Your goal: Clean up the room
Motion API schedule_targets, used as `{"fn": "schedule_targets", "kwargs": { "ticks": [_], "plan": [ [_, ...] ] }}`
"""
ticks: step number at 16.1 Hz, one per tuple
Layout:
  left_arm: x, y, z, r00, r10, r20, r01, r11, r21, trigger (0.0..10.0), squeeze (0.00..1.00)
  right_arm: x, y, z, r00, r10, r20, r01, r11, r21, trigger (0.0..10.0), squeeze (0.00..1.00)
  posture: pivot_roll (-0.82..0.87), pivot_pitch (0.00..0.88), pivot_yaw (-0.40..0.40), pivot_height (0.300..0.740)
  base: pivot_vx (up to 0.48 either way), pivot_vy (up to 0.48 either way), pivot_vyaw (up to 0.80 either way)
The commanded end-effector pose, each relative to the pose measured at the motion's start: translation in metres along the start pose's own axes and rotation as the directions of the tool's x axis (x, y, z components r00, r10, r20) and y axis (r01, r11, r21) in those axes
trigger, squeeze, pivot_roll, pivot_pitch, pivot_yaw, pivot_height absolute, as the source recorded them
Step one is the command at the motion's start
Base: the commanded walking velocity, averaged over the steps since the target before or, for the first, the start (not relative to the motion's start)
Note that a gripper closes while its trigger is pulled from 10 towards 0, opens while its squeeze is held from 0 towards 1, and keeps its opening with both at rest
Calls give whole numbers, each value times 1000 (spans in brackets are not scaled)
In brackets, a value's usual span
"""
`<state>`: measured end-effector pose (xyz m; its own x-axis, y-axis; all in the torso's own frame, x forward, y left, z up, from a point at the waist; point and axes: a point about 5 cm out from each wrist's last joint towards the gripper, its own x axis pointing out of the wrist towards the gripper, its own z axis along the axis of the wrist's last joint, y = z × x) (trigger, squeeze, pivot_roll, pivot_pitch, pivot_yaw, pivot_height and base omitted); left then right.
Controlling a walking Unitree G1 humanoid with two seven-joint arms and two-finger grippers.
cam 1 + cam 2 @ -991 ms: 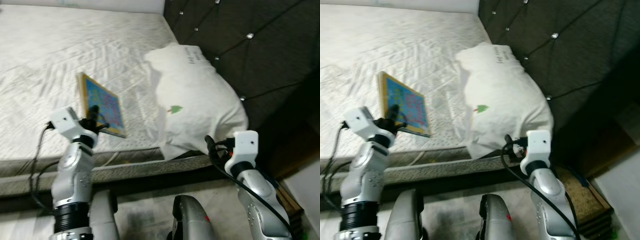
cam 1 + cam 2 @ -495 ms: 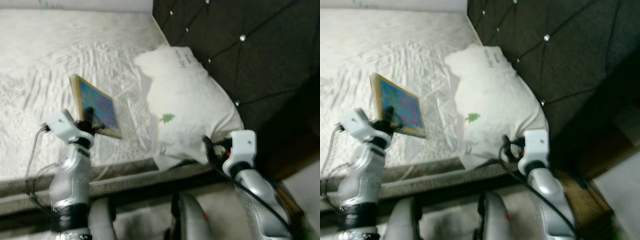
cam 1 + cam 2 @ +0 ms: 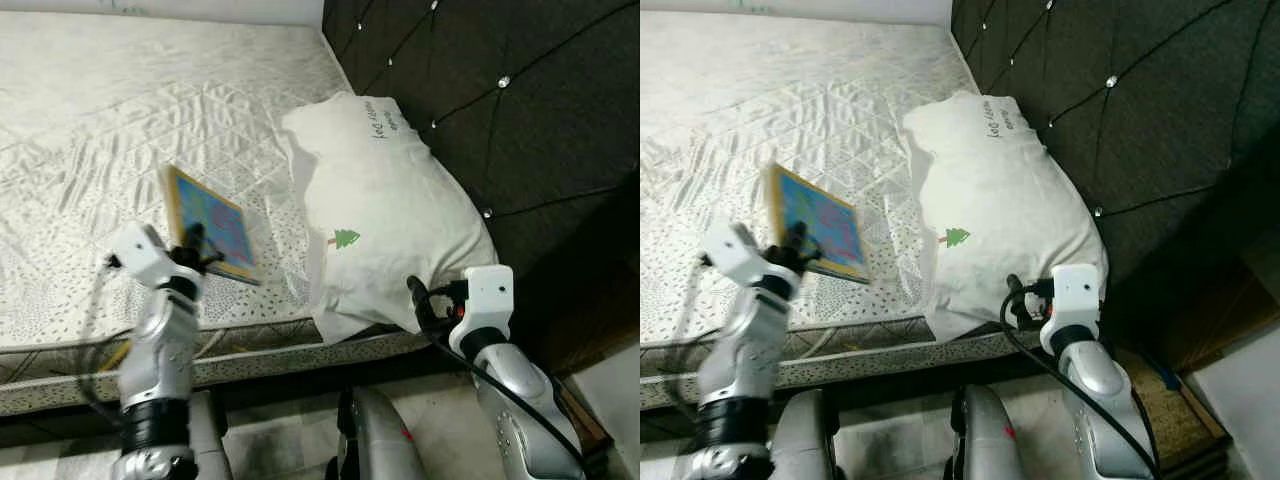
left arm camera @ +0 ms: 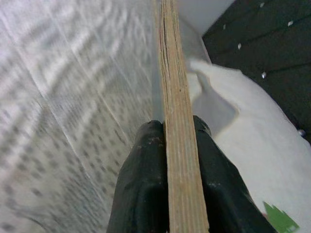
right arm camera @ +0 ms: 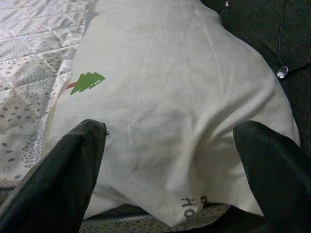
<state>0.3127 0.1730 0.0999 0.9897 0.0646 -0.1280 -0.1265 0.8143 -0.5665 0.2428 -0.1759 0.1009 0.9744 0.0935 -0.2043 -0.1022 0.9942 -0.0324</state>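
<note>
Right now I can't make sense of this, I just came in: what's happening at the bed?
The left gripper has its jaws shut on the edge of a wooden picture board, holding it tilted over the mattress. The right gripper, jaws open, faces the near end of the white pillow lying by the dark headboard.

Even indoor light falls bright on the white bed [image 3: 90,120] and pillow [image 3: 390,210], which throws a soft shadow onto the sheet at its left. The dark headboard [image 3: 520,100] on the right stays dim, its studs glinting. The left arm [image 3: 745,320] is motion-blurred. In the left wrist view, the sheet beyond is smeared.
</note>
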Motion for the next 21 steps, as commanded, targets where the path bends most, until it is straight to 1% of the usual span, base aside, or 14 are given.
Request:
{"fn": "schedule_targets", "kwargs": {
  "ticks": [1, 2, 4, 6, 8, 9, 10, 11, 13, 14, 15, 17, 19, 21],
  "plan": [
    [11, -9, 1, 1000, -27, -13, 27, 999, -33, 10000, 0, -4, -8, 7, 999, -26, 21, 26, 1000, -7, 10000, 0, -139, 67, -116, 580, 0, 0, 0],
    [13, -9, 0, 1000, -24, -20, 23, 999, -38, 10000, 0, -4, -8, 8, 999, -26, 24, 26, 1000, -5, 10000, 0, -139, 67, -116, 575, 0, 0, 0],
    [32, -9, -10, 994, -8, -109, -2, 996, -91, 10000, 0, -10, -15, 11, 999, -39, 30, 39, 999, -12, 10000, 0, -186, 88, -125, 570, 0, 0, 0],
    [41, -14, -14, 989, -22, -147, 8, 996, -94, 10000, 0, -16, -22, 12, 998, -54, 21, 54, 998, -30, 10000, 0, -210, 102, -131, 570, 0, 0, 0],
    [43, -15, -21, 983, -17, -184, 0, 996, -90, 10000, 0, -17, -25, 12, 998, -62, 17, 63, 997, -35, 10000, 0, -223, 109, -135, 570, 0, 0, 0],
    [43, -15, -27, 978, -29, -206, 9, 995, -98, 10000, 0, -17, -25, 13, 998, -64, 18, 65, 997, -35, 10000, 0, -224, 109, -136, 570, 0, 0, 0],
    [42, -12, -34, 973, -24, -230, 5, 997, -83, 10000, 0, -17, -25, 14, 998, -61, 23, 62, 997, -43, 10000, 0, -231, 105, -138, 570, 0, 0, 0],
    [42, -10, -42, 965, -29, -262, 10, 997, -75, 10000, 0, -17, -26, 19, 998, -48, 38, 51, 996, -80, 10000, 0, -249, 103, -143, 570, 0, 0, 0],
    [43, -13, -44, 960, -56, -273, 40, 997, -66, 10000, 0, -18, -33, 23, 997, -62, 48, 66, 993, -94, 10000, 0, -259, 99, -148, 570, 0, 0, 0],
    [45, -15, -42, 961, -79, -265, 73, 997, -33, 10000, 0, -18, -40, 25, 996, -79, 48, 84, 991, -104, 10000, 0, -268, 98, -152, 570, 0, 0, 0],
    [47, -17, -38, 965, -92, -244, 95, 995, 4, 10000, 0, -19, -42, 25, 995, -86, 49, 91, 990, -107, 10000, 0, -271, 97, -153, 570, 0, 0, 0],
    [49, -16, -35, 965, -102, -240, 103, 995, -8, 10000, 0, -18, -42, 27, 995, -86, 53, 92, 990, -109, 10000, 0, -278, 99, -151, 570, 0, 0, 0],
    [49, -12, -36, 963, -84, -254, 92, 996, 19, 10000, 0, -19, -40, 29, 995, -83, 60, 89, 990, -107, 10000, 0, -283, 101, -151, 570, 0, 0, 0],
    [50, -15, -33, 965, -95, -244, 102, 995, 17, 10000, 0, -20, -39, 29, 995, -80, 61, 86, 991, -105, 10000, 0, -284, 102, -153, 570, 0, 0, 0]
  ]
}}
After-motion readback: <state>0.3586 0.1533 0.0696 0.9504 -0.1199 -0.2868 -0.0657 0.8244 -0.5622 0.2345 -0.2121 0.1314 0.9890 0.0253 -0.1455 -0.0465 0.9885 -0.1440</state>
